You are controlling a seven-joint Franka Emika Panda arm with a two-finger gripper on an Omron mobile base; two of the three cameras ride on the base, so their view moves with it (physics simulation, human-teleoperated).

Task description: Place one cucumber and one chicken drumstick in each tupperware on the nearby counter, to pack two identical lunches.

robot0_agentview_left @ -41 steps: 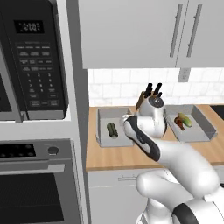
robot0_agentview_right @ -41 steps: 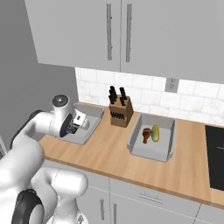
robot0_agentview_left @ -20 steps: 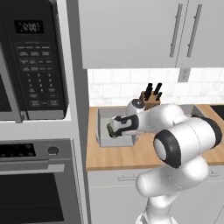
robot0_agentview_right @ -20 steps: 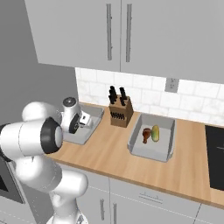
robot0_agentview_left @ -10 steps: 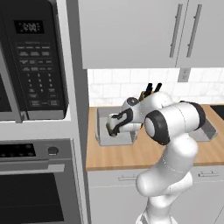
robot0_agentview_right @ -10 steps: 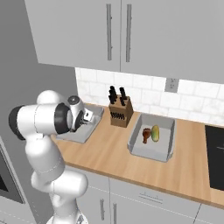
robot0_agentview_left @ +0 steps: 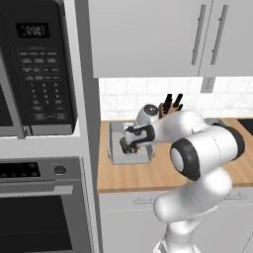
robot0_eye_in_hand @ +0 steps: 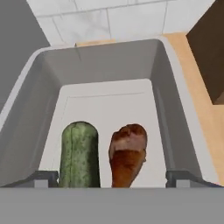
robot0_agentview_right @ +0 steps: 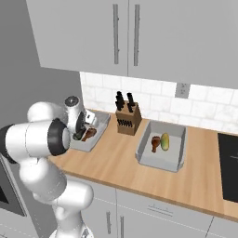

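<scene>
Here the gripper (robot0_eye_in_hand: 112,178) is hanging low over the left tupperware (robot0_eye_in_hand: 177,131), its fingertips (robot0_eye_in_hand: 43,178) spread wide, almost out to the two side walls, and pinching nothing. A bumpy green cucumber (robot0_eye_in_hand: 79,153) and a glossy brown chicken drumstick (robot0_eye_in_hand: 127,154) are lying side by side on the smooth pale floor, leaving bare floor toward the back wall. The second tupperware (robot0_agentview_right: 160,158) (already holding a drumstick (robot0_agentview_right: 155,142) and a cucumber (robot0_agentview_right: 164,141)) is sitting well apart on the wooden counter (robot0_agentview_right: 121,165), with a knife block (robot0_agentview_right: 127,120) standing between them.
</scene>
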